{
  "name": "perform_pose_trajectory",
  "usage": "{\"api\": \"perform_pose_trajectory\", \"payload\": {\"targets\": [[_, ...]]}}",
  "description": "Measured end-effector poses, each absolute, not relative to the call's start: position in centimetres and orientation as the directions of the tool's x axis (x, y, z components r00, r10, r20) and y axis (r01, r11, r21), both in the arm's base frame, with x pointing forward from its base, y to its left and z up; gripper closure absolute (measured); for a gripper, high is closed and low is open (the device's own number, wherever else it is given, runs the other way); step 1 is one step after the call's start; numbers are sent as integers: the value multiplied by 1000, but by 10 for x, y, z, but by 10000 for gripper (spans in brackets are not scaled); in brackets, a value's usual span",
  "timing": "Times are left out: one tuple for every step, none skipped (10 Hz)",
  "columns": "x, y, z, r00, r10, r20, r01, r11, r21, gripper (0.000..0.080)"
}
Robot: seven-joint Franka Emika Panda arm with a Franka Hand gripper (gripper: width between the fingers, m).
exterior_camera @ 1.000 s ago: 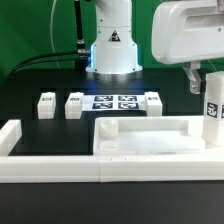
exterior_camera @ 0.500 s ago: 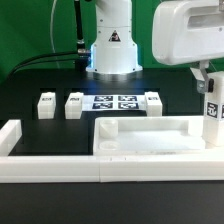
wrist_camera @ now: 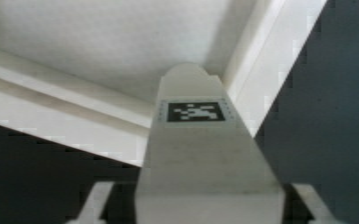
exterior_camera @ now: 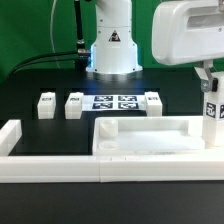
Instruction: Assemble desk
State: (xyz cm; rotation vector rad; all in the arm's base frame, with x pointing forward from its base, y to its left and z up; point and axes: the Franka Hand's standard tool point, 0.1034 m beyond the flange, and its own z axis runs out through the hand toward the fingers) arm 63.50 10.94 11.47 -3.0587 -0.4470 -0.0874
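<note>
The white tabletop panel [exterior_camera: 150, 135] lies rim up on the black table. One white block leg [exterior_camera: 212, 112] stands upright at its corner on the exterior view's right. My gripper [exterior_camera: 207, 80] is around the leg's top. In the wrist view the leg [wrist_camera: 202, 140] with its tag runs between my fingers [wrist_camera: 105, 205], and the gripper [wrist_camera: 206, 208] is closed on it. The tabletop rim [wrist_camera: 87, 75] lies beyond. Three more legs [exterior_camera: 45, 104], [exterior_camera: 74, 104], [exterior_camera: 153, 103] lie at the back.
The marker board [exterior_camera: 113, 102] lies between the back legs, in front of the robot base [exterior_camera: 112, 50]. A long low white border wall [exterior_camera: 60, 165] runs along the front and turns back at the exterior view's left.
My gripper has closed on the top of the upright leg. The leg and the other parts have stayed in place.
</note>
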Motion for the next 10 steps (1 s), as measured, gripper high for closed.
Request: {"api": "perform_pose_trajectory", "payload": {"targets": [[635, 108, 114, 990, 126, 57, 129, -990, -56, 512], [636, 107, 114, 999, 9, 53, 13, -998, -66, 512], [636, 107, 114, 997, -63, 53, -60, -996, -70, 512], [636, 107, 114, 981, -188, 43, -185, -980, -76, 512], [636, 107, 114, 956, -292, 34, -289, -954, -80, 512], [636, 106, 113, 916, -401, 21, -398, -913, -89, 512], [636, 106, 113, 863, -505, 10, -502, -860, -93, 512], [636, 106, 113, 805, -594, 2, -591, -801, -97, 512], [636, 105, 113, 729, -684, -14, -682, -724, -103, 512], [636, 105, 113, 653, -757, -25, -755, -648, -104, 512]]}}
